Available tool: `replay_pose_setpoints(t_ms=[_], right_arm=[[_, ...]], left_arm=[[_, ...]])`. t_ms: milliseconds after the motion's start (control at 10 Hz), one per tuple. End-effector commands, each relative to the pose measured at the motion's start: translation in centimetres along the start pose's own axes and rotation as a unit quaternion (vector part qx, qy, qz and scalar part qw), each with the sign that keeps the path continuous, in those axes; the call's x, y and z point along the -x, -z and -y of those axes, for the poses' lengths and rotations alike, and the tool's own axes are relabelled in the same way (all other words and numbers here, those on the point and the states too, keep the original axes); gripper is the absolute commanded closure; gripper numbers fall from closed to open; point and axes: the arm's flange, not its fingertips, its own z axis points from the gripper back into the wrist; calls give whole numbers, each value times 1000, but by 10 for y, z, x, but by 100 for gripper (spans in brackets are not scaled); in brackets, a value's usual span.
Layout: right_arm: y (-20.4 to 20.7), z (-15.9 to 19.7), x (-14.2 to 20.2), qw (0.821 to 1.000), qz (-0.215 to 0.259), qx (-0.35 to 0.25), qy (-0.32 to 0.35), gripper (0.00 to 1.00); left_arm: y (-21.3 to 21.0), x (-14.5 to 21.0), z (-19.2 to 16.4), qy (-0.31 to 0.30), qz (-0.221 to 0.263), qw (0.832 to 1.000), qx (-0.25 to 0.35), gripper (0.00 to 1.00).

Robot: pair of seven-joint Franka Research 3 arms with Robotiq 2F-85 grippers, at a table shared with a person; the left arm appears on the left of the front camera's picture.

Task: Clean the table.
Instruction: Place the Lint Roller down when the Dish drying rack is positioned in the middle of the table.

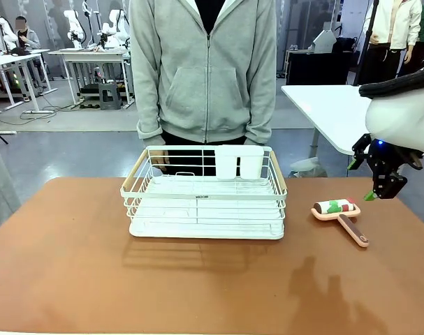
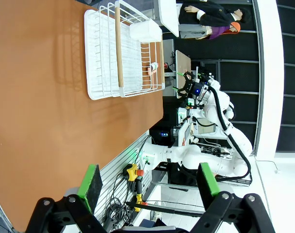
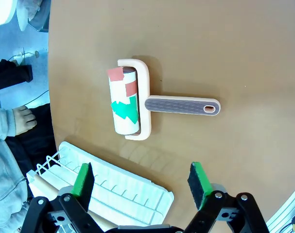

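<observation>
One table (image 1: pixel 72 279), long axis L-R; lint roller (image 1: pixel 341 213) handle twd robot.

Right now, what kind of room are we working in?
Probably a robotics lab: white tables with more robot arms stand behind the person, and cables trail across the floor.

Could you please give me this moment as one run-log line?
right gripper: open, empty, above table | lint roller: lying right of dish rack | left gripper: open, empty
</observation>
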Motion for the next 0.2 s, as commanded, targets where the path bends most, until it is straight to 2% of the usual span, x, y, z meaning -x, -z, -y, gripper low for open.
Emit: replay_pose_setpoints(t_ms=[0,100], right_arm=[[-1,-1,2,1000,1,-3,-2,0],[-1,-1,2,1000,1,-3,-2,0]], left_arm=[[-2,3,2,1,-1,1000,3,0],[-2,3,2,1,-1,1000,3,0]])
